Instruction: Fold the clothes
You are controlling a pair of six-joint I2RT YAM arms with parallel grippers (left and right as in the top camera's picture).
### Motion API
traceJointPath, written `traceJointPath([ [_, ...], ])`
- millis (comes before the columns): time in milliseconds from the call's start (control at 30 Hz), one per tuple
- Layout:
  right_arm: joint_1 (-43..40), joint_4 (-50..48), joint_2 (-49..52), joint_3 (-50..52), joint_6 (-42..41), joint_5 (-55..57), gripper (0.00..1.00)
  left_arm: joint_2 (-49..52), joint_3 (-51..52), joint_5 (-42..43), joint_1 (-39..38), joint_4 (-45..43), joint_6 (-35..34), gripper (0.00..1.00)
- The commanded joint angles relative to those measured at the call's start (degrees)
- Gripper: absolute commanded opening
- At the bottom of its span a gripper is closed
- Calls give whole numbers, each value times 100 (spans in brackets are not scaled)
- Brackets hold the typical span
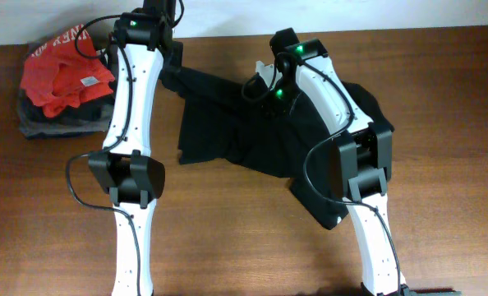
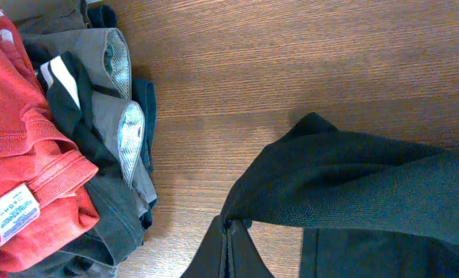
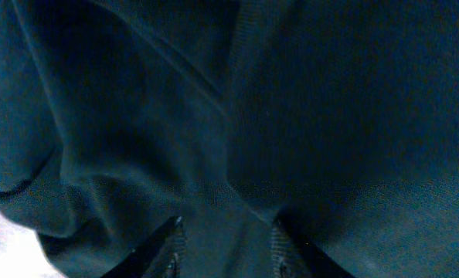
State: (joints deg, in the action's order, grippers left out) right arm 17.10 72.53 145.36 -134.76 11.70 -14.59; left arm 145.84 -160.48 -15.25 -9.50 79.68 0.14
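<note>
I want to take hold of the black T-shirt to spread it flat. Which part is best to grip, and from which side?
Probably the free corner of the black T-shirt on the left arm's side. It lies flat and pointed, with bare table beside it, so a pincer can likely slide in from that side, low and level with the wood.

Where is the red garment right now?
In the overhead view the red garment lies at the far left of the table, on top of the grey and dark folded garments, just left of the left arm.
</note>
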Motion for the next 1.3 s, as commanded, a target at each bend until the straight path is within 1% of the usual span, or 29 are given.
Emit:
traceJointPath([
  [0, 52, -249, -44, 181, 162, 181, 49, -50, -37, 0, 57, 7, -63, 1],
  [233, 52, -841, -44, 334, 157, 522, 63, -50, -37, 0, 57, 7, -63, 1],
  [300, 52, -933, -44, 334, 157, 522, 64, -50, -37, 0, 57, 7, -61, 1],
  [433, 50, -981, -44, 334, 155, 542, 63, -50, -37, 0, 57, 7, -61, 1],
  [533, 46, -990, -44, 334, 155, 553, 56, -50, -37, 0, 57, 7, -61, 1],
  [600, 46, -997, -44, 334, 155, 636, 47, -50, -37, 0, 57, 7, -61, 1],
  [633, 46, -1001, -44, 334, 155, 634, 41, -50, -37, 0, 57, 9, -61, 1],
  [667, 46, -1005, -44, 334, 153, 632, 39, -50, -37, 0, 57, 9, -61, 1],
  [733, 42, -1025, -44, 334, 153, 632, 24, -50, -37, 0, 57, 11, -61, 1],
  [867, 13, -1086, -44, 332, 118, 629, 4, -50, -37, 0, 57, 15, -61, 1],
  [1033, -190, -1019, -149, 131, -304, 584, 4, -50, -37, 0, 57, 46, -61, 1],
  [1267, -553, -461, -597, -426, -492, 402, 4, -50, -37, 0, 57, 50, -61, 1],
])
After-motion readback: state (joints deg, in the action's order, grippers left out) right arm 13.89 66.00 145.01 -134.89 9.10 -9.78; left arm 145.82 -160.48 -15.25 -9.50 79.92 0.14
